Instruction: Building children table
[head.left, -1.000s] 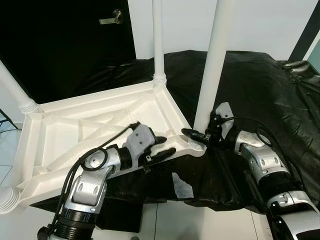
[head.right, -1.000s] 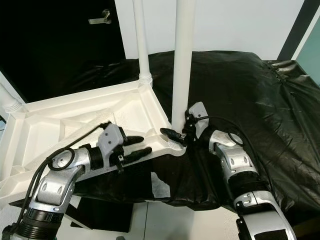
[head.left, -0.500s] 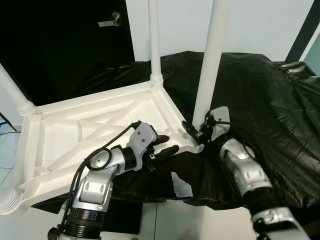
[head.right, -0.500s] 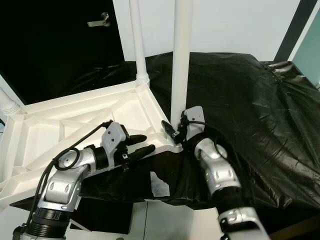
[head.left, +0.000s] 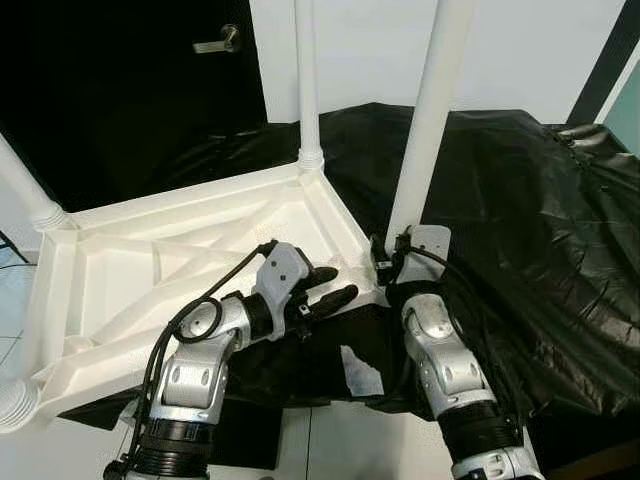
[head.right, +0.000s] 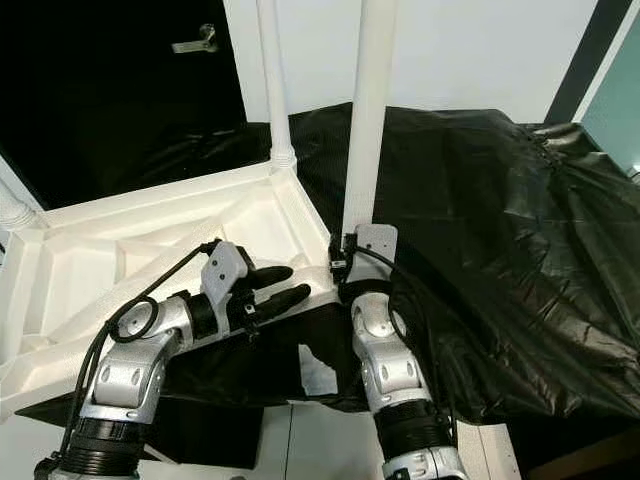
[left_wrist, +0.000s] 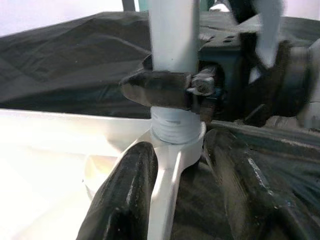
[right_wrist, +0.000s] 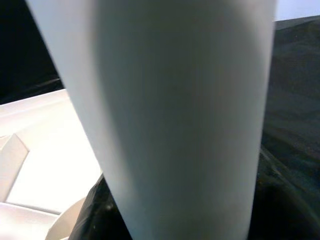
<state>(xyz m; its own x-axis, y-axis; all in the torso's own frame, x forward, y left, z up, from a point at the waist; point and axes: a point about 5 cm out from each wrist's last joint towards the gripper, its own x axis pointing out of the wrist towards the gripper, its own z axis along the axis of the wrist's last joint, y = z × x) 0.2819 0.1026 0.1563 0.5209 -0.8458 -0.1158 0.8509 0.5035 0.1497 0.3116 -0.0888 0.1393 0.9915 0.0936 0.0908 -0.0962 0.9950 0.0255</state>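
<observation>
1. Where the upturned white table top (head.left: 190, 250) lies on the black-covered bench (head.left: 520, 180), its ribbed underside faces up and its legs stand upright at the corners.
2. The near-right leg (head.left: 425, 120) rises from the corner socket (left_wrist: 176, 137) closest to the robot, and both grippers meet at its foot.
3. The right gripper (left_wrist: 167, 89) is at the base of that leg, just above the threaded socket; in the left wrist view one black finger (left_wrist: 155, 89) wraps across the front of the leg, so its jaws are clamped on the leg.
4. The right wrist view looks straight onto the leg's white shaft at very close range.
5. The left gripper (head.left: 325, 290) reaches in from the left with its jaws apart, the two black fingers (left_wrist: 122, 195) straddling the rim of the table top, just below the socket.
6. Farther off, a second leg (head.left: 306, 80) stands at the far corner, with a dark door (head.left: 130, 80) behind it.
</observation>
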